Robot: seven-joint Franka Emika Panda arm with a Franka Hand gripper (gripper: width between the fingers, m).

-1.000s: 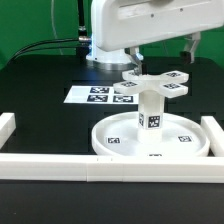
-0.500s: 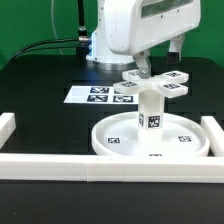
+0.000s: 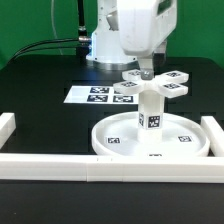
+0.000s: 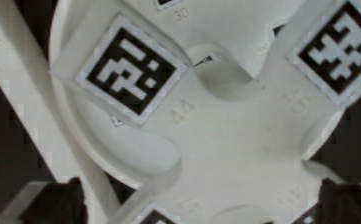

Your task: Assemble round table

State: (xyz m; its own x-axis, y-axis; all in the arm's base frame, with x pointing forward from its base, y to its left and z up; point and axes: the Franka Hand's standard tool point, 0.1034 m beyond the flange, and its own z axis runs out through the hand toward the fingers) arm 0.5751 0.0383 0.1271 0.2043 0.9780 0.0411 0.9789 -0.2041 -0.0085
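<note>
Outside, I saw the hand had turned over the last second while it hung right above the cross-shaped piece (image 3: 152, 83) capping the post (image 3: 150, 110) on the disc (image 3: 118, 142). At the wrist, that piece filled the picture, finger tips (image 4: 335, 190) flanking it; grip state I couldn't tell.

Black desk top (image 3: 40, 90), green wall (image 3: 40, 20) behind its far edge, white border rails (image 3: 60, 165) along near edge and sides, even light.
</note>
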